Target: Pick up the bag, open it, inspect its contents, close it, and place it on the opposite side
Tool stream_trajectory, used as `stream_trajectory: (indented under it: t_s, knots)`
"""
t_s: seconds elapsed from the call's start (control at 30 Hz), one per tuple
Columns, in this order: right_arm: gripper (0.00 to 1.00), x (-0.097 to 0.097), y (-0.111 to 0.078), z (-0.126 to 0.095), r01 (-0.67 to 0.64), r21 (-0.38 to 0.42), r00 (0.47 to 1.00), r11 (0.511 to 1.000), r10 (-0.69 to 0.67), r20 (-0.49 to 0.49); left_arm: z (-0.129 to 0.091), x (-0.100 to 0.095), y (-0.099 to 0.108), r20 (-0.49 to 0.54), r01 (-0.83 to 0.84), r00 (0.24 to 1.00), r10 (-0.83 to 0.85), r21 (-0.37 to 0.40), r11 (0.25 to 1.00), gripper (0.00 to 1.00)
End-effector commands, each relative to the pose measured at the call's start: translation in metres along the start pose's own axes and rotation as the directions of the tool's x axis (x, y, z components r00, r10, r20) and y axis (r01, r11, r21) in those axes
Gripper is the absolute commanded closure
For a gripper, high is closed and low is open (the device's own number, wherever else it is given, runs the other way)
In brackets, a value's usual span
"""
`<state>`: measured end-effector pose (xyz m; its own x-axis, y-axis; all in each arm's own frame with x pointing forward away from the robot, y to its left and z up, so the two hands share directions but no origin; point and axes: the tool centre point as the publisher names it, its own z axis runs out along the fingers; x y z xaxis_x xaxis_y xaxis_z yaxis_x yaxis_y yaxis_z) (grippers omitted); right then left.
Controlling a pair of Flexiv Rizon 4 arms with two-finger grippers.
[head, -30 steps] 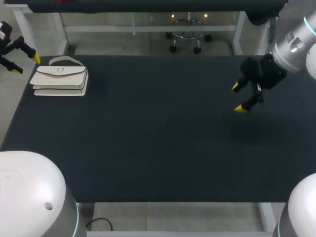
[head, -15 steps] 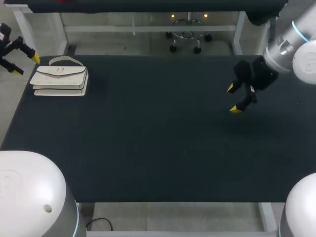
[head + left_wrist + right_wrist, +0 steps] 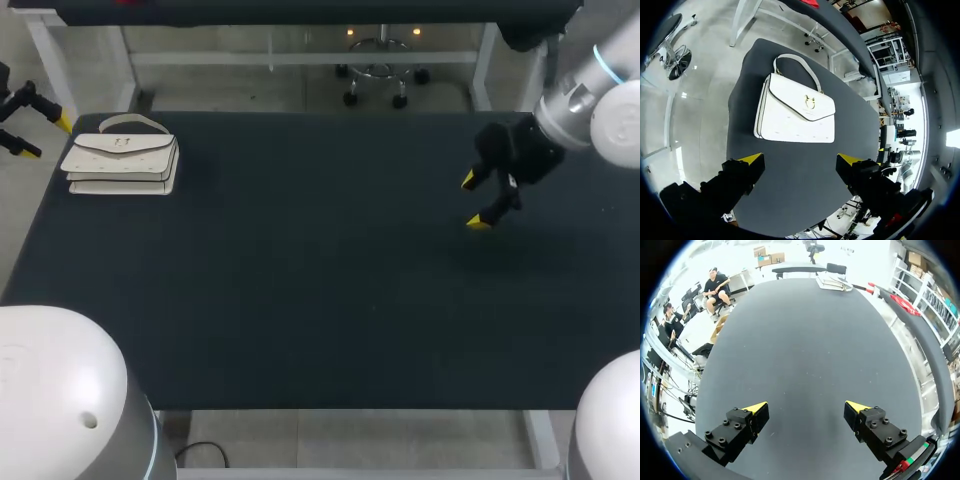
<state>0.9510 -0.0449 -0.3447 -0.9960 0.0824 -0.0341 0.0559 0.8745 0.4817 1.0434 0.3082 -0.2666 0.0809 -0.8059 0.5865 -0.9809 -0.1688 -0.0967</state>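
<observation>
A white handbag [image 3: 122,159] with a flap, a gold clasp and a short handle lies flat at the table's far left corner. My left gripper [image 3: 28,125] hangs open just off the table's left edge, beside the bag. In the left wrist view the bag [image 3: 796,110] lies ahead of the left gripper [image 3: 800,161], apart from its spread fingers. My right gripper [image 3: 473,201] hovers open over the right part of the table, far from the bag. The right wrist view shows the right gripper [image 3: 807,407] with only bare mat between its fingers.
The dark mat [image 3: 330,270] covers the whole table, bare apart from the bag. Two white arm bases [image 3: 65,395] stand at the near corners. The table's left edge lies right beside the bag.
My left gripper has drifted further left, away from the table edge. My right gripper moved a little left, then held still. The bag has not moved.
</observation>
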Motion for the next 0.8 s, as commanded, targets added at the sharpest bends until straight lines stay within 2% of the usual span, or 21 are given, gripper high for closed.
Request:
stream_trajectory:
  t_s: [0.03,0.27,0.4,0.57,0.8]
  knots:
    - [0.00,-0.001,0.000,0.000,0.001,-0.002,1.000,1.000,-0.001,0.000,0.003,-0.012,-0.004,-0.024,-0.008,1.000,0.008,0.023,1.000,0.00]
    - [0.00,-0.001,0.000,0.000,0.001,-0.002,1.000,1.000,-0.001,0.000,0.013,-0.034,-0.022,-0.056,0.020,0.998,-0.017,0.048,0.999,0.00]
    - [0.00,-0.001,0.000,0.000,0.001,-0.002,1.000,1.000,-0.001,0.000,0.022,-0.043,-0.029,-0.070,0.037,0.997,-0.033,0.050,0.998,0.07]
    - [0.00,-0.001,0.000,0.000,0.001,-0.002,1.000,1.000,-0.001,0.000,0.029,-0.051,-0.035,-0.089,0.050,0.995,-0.046,0.050,0.997,0.06]
    - [0.00,-0.001,0.000,0.000,0.001,-0.002,1.000,1.000,-0.001,0.000,0.039,-0.060,-0.049,-0.124,0.064,0.991,-0.056,0.062,0.996,0.18]
